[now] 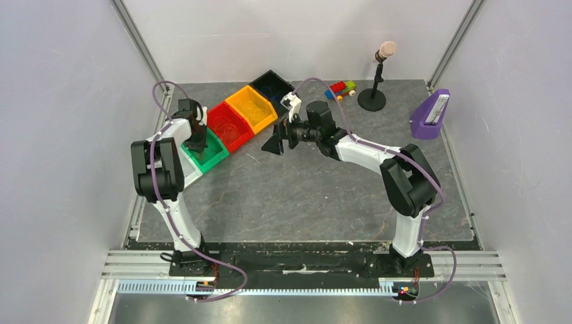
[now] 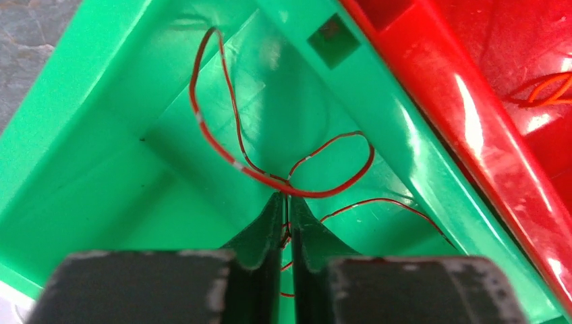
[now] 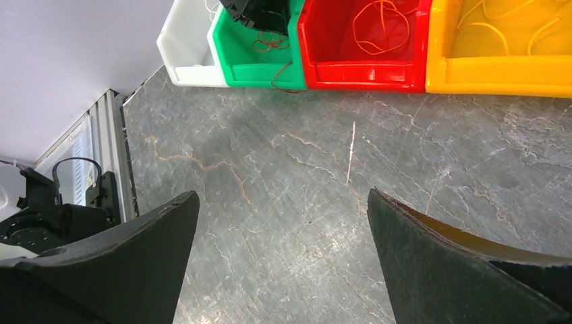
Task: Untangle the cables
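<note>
While pinched in left jaws, red cable [image 2: 253, 174], long loop ahead, over green bin [image 2: 101, 155] floor; right jaws wide.

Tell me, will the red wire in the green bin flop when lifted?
Probably floppy: the red wire lies in loose curls in the green bin. Likely very light, being so thin. It may slip, since the left gripper pinches only one thin strand.
</note>
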You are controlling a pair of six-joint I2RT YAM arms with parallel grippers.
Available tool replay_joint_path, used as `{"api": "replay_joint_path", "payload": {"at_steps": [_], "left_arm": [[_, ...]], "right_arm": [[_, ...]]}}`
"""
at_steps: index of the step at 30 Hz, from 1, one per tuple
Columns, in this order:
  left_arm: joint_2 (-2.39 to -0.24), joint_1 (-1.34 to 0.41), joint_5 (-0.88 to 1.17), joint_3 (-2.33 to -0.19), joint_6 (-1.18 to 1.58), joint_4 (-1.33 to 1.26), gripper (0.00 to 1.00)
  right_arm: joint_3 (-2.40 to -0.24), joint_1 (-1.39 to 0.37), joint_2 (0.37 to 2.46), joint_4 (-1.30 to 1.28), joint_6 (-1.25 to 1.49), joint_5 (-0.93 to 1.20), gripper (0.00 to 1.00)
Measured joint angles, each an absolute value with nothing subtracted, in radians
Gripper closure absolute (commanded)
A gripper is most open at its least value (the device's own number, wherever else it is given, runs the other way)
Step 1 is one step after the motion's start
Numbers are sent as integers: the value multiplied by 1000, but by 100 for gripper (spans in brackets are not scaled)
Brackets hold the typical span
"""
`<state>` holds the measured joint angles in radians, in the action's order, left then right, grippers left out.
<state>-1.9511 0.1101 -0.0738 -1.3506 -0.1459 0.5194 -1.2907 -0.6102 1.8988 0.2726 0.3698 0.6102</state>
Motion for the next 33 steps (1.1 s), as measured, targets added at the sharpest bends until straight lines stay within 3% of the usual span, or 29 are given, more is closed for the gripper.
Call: {"api": "replay_joint_path", "payload": {"at_steps": [3,9,20,26,33], "left_arm": [[-1949,110,-54,-1352,-135,527,62],[-1847,110,-15,-1357,-135,606,49],[-1613,118,168,-1371,-198,659,56],[-1625,110,288,-1319,-204,671,52],[-1628,59,289,-1164,-203,591,49]], "right_arm": [[-1289,-611,1889,266,362,620,2],[-1281,-599,1865,249,349,631,2],[-1233,-591,1825,199,307,632,2],[-1204,-584,1788,169,282,631,2],[-1177,-572,1775,152,273,631,2]]}}
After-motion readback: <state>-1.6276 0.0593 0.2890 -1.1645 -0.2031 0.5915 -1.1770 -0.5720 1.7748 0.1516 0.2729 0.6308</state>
